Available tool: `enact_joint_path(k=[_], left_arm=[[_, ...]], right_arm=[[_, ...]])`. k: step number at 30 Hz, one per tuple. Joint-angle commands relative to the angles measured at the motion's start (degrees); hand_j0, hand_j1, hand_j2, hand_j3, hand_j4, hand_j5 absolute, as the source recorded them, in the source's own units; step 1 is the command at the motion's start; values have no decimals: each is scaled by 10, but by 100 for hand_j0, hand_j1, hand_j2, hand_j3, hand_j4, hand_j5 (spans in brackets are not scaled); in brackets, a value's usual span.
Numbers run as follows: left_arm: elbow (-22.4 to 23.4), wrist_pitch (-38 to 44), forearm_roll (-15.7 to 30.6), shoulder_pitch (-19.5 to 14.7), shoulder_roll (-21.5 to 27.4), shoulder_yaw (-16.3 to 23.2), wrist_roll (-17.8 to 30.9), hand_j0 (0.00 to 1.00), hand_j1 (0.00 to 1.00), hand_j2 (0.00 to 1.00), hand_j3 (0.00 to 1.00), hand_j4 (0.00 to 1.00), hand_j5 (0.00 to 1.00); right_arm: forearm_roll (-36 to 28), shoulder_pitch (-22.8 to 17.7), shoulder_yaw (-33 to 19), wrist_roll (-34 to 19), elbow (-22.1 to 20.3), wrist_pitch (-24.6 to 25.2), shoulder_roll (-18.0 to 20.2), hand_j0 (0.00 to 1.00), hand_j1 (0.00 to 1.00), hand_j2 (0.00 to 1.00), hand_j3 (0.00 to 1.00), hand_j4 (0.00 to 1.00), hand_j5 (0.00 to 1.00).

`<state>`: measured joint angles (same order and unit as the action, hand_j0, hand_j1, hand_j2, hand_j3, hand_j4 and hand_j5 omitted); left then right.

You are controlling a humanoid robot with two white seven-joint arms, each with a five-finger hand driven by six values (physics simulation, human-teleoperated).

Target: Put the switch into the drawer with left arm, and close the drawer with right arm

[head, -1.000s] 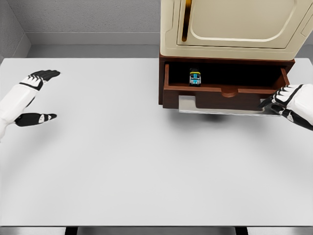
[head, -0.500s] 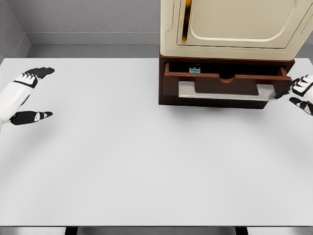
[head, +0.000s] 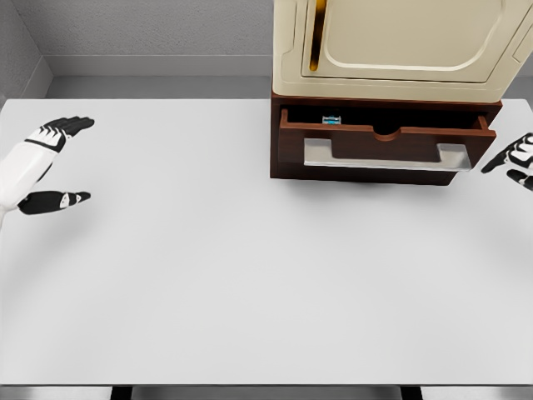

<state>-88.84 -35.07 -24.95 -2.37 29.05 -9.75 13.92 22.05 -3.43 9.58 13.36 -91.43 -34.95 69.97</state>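
Switch [head: 332, 120]: small item, cyan and pale top over a dark body; lies inside the drawer [head: 379, 143], left of centre, mostly hidden behind the drawer front, so only its top strip shows.
Drawer: red-brown wood, silver bar handle [head: 385, 155], standing slightly open beneath a cream cabinet [head: 400, 46] whose upper part is cut off by the frame.
Left hand [head: 48, 167]: at far left above the white counter [head: 250, 267], fingers spread, holding nothing.
Right hand [head: 516, 158]: at the right edge, partly cut off, fingers extended, empty, just beside the drawer's right end, not touching it.
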Motion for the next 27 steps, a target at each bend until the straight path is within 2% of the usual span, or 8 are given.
enact_joint_path(k=[1,4,6,8,14,23,27], left_arm=[[0,1,4,-1,0,0,0,100,100,100,100,100,100],[0,1,4,0,0,0,0,100,100,100,100,100,100],[0,1,3,-1,1,0,0,100,100,100,100,100,100],[1,1,3,0,1,0,0,100,100,100,100,100,100],[2,1,-1,0,1,1,1,100,100,100,100,100,100],[1,1,-3,2,-1,3,1,100,100,100,100,100,100],[2,1,-4,2,0,3,1,100,100,100,100,100,100]], right_arm=[[-3,-1,3,0,-2,-1,3,45,45,45,45,45,45],[5,-11,4,-1,-15,-1,-5,35,35,35,35,35,35],[6,-11,10,-1,-15,-1,-6,31,31,31,31,31,31],[6,-11,12,-1,-16,-1,-8,31,31,31,31,31,31],[7,-11,51,-1,-86,-1,-16,31,31,31,31,31,31],[6,-11,58,-1,-94,-1,-16,30,30,30,30,30,30],[6,-4,58,-2,-97,-1,-35,31,31,31,31,31,31]])
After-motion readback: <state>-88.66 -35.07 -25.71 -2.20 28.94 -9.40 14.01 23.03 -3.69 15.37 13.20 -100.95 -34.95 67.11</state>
